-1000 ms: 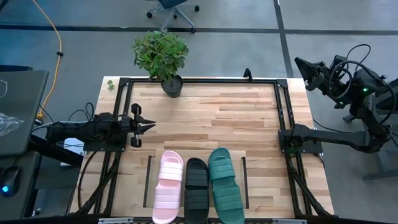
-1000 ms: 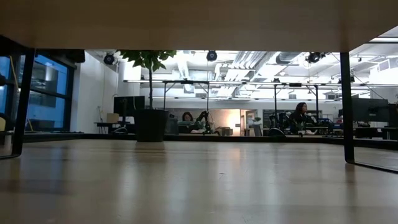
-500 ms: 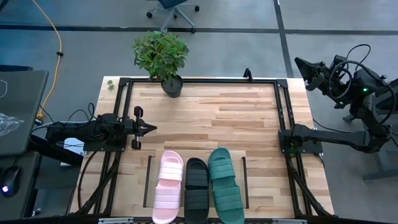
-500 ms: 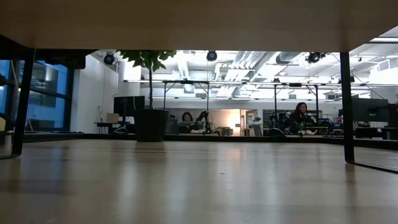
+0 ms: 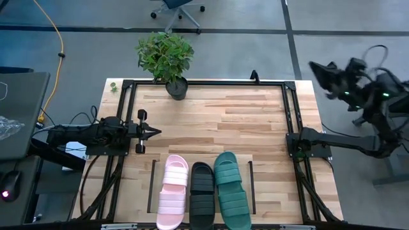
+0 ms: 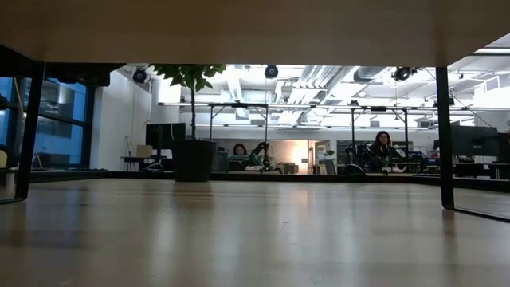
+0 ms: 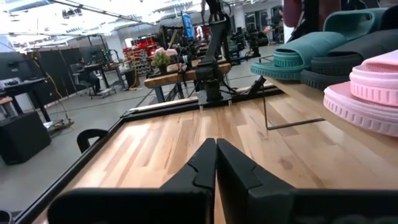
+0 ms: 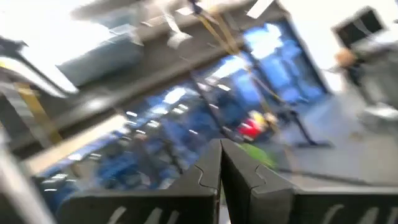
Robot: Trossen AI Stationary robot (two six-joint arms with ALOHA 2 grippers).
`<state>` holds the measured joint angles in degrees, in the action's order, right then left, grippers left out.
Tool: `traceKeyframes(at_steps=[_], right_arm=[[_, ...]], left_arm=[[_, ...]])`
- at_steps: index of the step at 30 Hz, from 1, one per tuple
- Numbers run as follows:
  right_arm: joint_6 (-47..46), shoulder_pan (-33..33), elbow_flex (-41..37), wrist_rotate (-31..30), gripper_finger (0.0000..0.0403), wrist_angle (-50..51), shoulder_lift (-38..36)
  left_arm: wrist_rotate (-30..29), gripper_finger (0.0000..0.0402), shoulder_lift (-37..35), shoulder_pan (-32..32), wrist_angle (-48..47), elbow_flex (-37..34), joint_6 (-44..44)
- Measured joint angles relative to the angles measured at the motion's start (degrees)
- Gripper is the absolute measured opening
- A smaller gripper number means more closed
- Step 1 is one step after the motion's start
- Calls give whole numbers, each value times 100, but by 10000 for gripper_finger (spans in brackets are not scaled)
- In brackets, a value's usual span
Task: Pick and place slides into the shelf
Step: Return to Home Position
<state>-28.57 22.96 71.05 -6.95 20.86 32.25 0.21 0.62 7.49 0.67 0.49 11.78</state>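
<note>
Three slides lie side by side, soles down, on the shelf (image 5: 245, 171), a light-wood panel between thin black rails at the table's near edge: pale pink (image 5: 172, 190), black (image 5: 202, 195), teal-green (image 5: 230, 189). My left gripper (image 5: 153, 131) hovers shut over the table's left part, pointing right, a little beyond the pink slide. Its wrist view shows the shut fingers (image 7: 216, 163) and the pink (image 7: 373, 87), black (image 7: 351, 57) and teal (image 7: 311, 53) slides off to one side. My right gripper (image 5: 317, 68) is raised off the table's far right corner, fingers shut (image 8: 221, 165).
A potted plant (image 5: 169, 64) stands at the far edge, its pot (image 6: 194, 159) visible in the low view. A black outer frame (image 5: 204, 82) rings the tabletop. Bare wood stretches between the plant and the slides. People sit in the room behind.
My left gripper has shut its fingers while staying in place over the table's left part. My right arm has shifted slightly to the right, away from the table, and shows blurred now. The three slides have not moved.
</note>
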Motion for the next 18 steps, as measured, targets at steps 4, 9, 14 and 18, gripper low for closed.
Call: traceKeyframes(at_steps=[4,9,14,18], right_arm=[[123,0,0,580,0,-532,-403],[673,12,-1,867,0,-813,-1001],[1181,244,-672,1061,0,-1402,-1231],[1231,265,-1554,1139,0,-2117,-1522]], left_arm=[[-4,1,0,1,2,2,41],[-10,6,0,0,6,2,41],[-20,10,0,2,11,2,41],[-20,10,0,2,11,2,41]])
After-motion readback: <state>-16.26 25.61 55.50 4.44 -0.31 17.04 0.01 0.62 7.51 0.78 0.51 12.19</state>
